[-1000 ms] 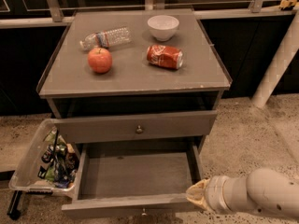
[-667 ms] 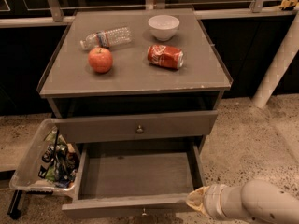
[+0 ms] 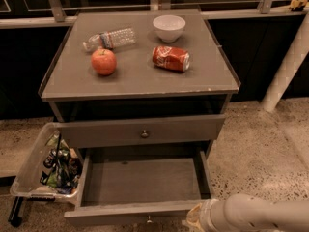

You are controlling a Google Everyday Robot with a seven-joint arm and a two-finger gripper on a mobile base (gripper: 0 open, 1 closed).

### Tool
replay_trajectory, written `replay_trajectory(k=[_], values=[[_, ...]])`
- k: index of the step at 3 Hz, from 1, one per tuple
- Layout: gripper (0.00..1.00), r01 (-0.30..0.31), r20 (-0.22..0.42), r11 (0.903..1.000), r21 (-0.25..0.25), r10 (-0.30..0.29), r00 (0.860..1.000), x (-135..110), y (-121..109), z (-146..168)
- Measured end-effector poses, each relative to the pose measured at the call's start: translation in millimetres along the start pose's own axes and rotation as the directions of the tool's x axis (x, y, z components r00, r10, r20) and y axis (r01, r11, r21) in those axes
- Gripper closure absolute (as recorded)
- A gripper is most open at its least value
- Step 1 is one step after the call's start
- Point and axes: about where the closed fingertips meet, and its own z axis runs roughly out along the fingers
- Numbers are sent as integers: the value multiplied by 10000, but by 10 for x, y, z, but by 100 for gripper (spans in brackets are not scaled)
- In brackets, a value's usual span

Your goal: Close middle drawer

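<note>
The middle drawer [image 3: 140, 182] is pulled far out of the grey cabinet, its inside bare. Its front panel [image 3: 130, 214] runs along the bottom of the view, with the small brass knob [image 3: 148, 220] just showing at the frame's edge. Above it the taller-fronted knobbed drawer [image 3: 145, 131] stands slightly out. My gripper [image 3: 193, 218] comes in from the lower right on a pale arm [image 3: 260, 214]. It sits at the right end of the open drawer's front panel, at the drawer's front right corner.
On the cabinet top [image 3: 140, 79] lie an apple [image 3: 104, 61], a plastic bottle [image 3: 109, 38], a white bowl [image 3: 169, 28] and a red can [image 3: 171, 58]. A clear bin of items [image 3: 46, 166] hangs at the cabinet's left. A white pole [image 3: 289, 62] stands at the right on speckled floor.
The gripper and arm have dropped lower and drawn slightly left along the drawer's front right corner. The drawer is still open about as far.
</note>
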Motion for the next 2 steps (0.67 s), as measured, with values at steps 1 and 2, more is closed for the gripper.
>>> replay_trajectory(k=[1,2], values=[[100,436,-420,9981,-426,-454,9981,-89,133,321],[100,758,-482,9939,-804,-798,9956,-264,205,586]])
